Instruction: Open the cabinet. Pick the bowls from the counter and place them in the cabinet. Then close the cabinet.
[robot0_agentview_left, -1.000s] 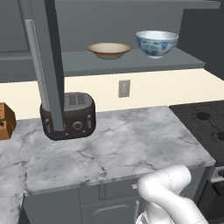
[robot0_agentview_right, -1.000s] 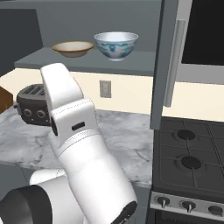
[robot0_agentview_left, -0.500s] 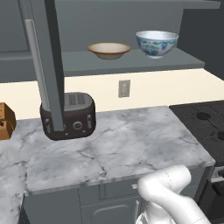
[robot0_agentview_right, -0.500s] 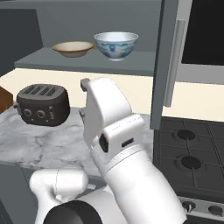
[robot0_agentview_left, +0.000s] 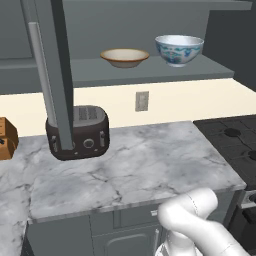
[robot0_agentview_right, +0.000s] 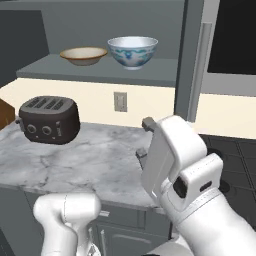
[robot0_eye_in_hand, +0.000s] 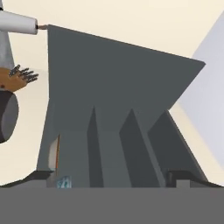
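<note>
The cabinet stands open, its grey shelf (robot0_agentview_left: 150, 72) bare at the front. On that shelf sit both bowls: the shallow cream bowl (robot0_agentview_left: 125, 57) (robot0_agentview_right: 83, 55) to the left and the deeper blue-patterned bowl (robot0_agentview_left: 179, 49) (robot0_agentview_right: 133, 51) to the right. The left door (robot0_agentview_left: 57, 75) and the right door (robot0_agentview_right: 192, 60) swing out toward me, each with a silver bar handle (robot0_agentview_right: 204, 70). My gripper (robot0_eye_in_hand: 111, 177) is open and holds nothing; it looks at the grey cabinet (robot0_eye_in_hand: 113, 100) from a steep angle. The marble counter (robot0_agentview_left: 140, 165) carries no bowl.
A dark toaster (robot0_agentview_left: 77, 132) (robot0_agentview_right: 48, 120) stands on the counter under the left door. A brown wooden thing (robot0_agentview_left: 5, 137) sits at the far left. A black stove (robot0_agentview_left: 235, 140) adjoins the counter on the right. My white arm (robot0_agentview_right: 175, 160) rises in front of the counter's edge.
My arm has swung from the left of the right base view toward the middle and right. Bowls, doors and toaster have not moved. The gripper stays open.
</note>
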